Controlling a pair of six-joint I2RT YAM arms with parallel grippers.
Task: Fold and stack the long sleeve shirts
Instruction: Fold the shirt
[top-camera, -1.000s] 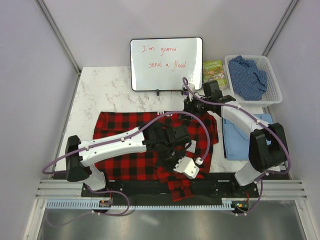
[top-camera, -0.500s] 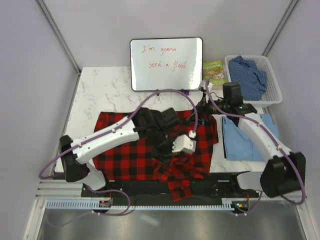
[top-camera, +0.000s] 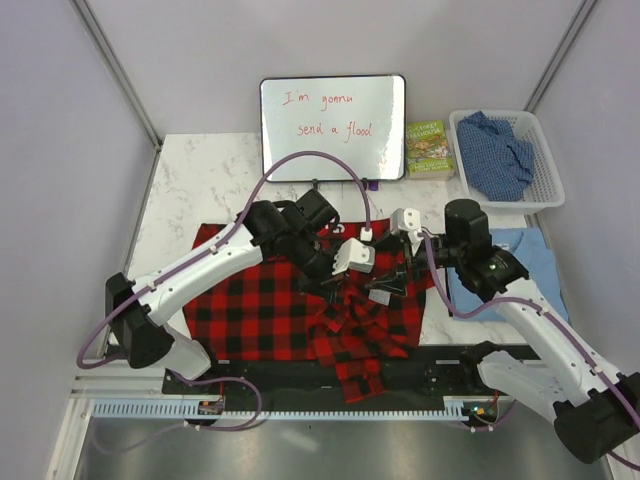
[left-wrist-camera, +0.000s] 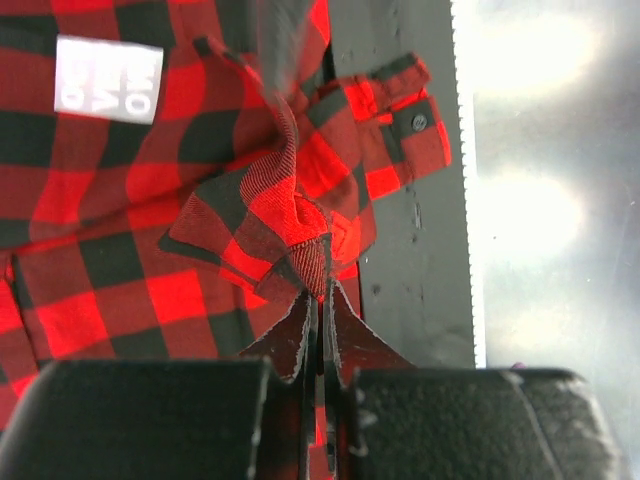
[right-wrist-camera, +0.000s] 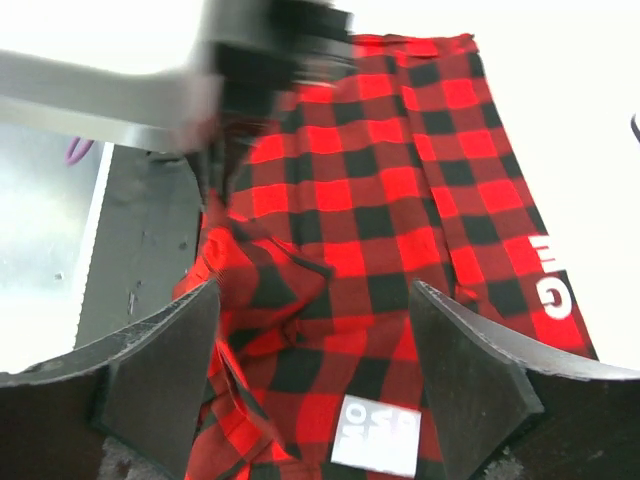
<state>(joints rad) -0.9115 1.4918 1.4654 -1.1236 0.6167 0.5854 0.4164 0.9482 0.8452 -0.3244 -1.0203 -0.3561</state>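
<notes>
1. Left gripper (left-wrist-camera: 318, 372): my fingers are pressed together on a raised ridge of the flannel (top-camera: 250, 300), with only a thin pleat of cloth between the pads and no gap showing. The pinch is near the shirt's near-right part, and the cloth rises to it in a peak.

2. Flannel, location: it is spread over the middle of the table (top-camera: 200, 170). One cuff (left-wrist-camera: 412, 122) hangs past the near edge.

3. Flannel, handling (my judgement): it is soft, limp and light. It will not hold a shape, and a single pinch drags the layers beneath along with it. The cuff, hem and seams are thicker and should grip more securely. Taking hold at two well-separated points should keep a fold line straight.

4. Right gripper (right-wrist-camera: 315, 380): my fingers stand wide apart above the flannel's right half, with nothing between them. The white lettering lies below.

5. Light blue shirt (top-camera: 545, 262): it lies flat just beside the flannel, on the right.

6. Speckled blue shirt (top-camera: 495, 150): it is bunched in the basket (top-camera: 548, 170) at the far right corner.
</notes>
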